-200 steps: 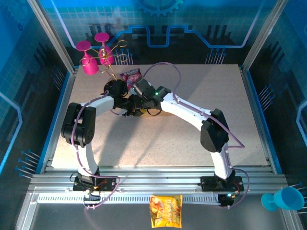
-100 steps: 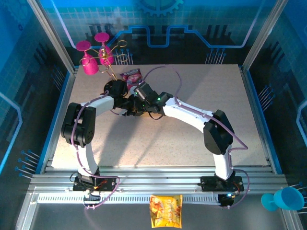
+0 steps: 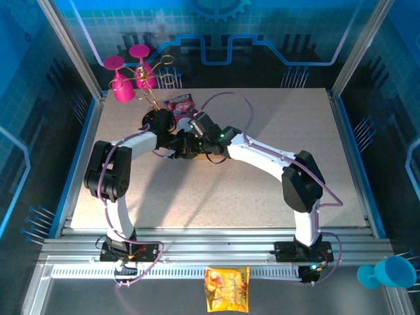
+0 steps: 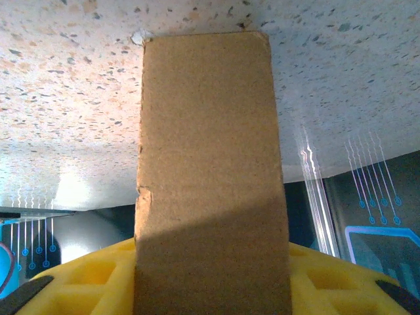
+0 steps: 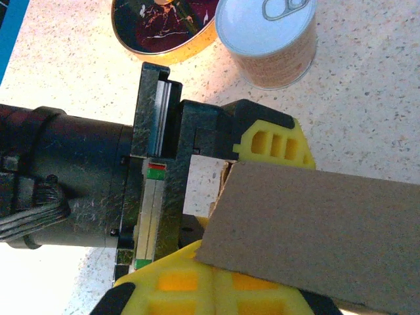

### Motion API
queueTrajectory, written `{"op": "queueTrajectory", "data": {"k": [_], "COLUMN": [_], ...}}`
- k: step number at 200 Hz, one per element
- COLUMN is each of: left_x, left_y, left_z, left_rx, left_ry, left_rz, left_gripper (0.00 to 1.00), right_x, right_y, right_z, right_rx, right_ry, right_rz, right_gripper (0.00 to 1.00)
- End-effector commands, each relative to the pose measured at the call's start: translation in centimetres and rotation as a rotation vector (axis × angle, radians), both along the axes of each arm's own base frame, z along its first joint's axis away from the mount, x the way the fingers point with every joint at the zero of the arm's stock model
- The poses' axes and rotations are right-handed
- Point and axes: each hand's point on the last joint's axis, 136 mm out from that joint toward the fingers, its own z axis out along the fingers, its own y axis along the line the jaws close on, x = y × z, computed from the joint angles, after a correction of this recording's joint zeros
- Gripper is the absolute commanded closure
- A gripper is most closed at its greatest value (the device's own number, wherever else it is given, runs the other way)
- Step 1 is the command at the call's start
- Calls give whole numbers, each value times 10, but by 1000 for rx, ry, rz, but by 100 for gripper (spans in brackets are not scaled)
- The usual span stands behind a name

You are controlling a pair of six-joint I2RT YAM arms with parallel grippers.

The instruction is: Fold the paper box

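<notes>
the right gripper (image 3: pixel 191 146) had swung further left, clenched on the paper box (image 4: pixel 210 164), which the left gripper (image 3: pixel 173 142) grasped just left of the table's (image 3: pixel 262 197) middle; likely mid-fold.

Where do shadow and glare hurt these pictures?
Left wrist: a shadow darkens the lower part of the paper box, and the table glares white at lower left. Right wrist: the lid of the can and the table's lower left corner are washed out. Top external: even light, with only soft shadows on the table.
</notes>
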Motion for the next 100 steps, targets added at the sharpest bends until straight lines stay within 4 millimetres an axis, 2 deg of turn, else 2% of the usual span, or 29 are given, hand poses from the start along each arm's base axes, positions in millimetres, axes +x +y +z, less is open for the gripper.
{"op": "queueTrajectory", "data": {"k": [1, 58, 80, 100], "left_x": [5, 6, 5, 5], "left_y": [3, 3, 3, 3], "left_z": [12, 11, 10, 9], "left_rx": [-57, -53, -52, -50], "left_ry": [182, 182, 184, 187], "left_rz": [202, 209, 209, 210], "left_gripper": [93, 98, 99, 99], "right_x": [-20, -19, -15, -15], "right_y": [-13, -4, -1, 2], "right_z": [-20, -1, 13, 34], "right_rx": [-43, 41, 91, 163], "right_ry": [156, 227, 237, 241], "right_rz": [-5, -55, -67, -80], "right_gripper": [91, 81, 74, 66]}}
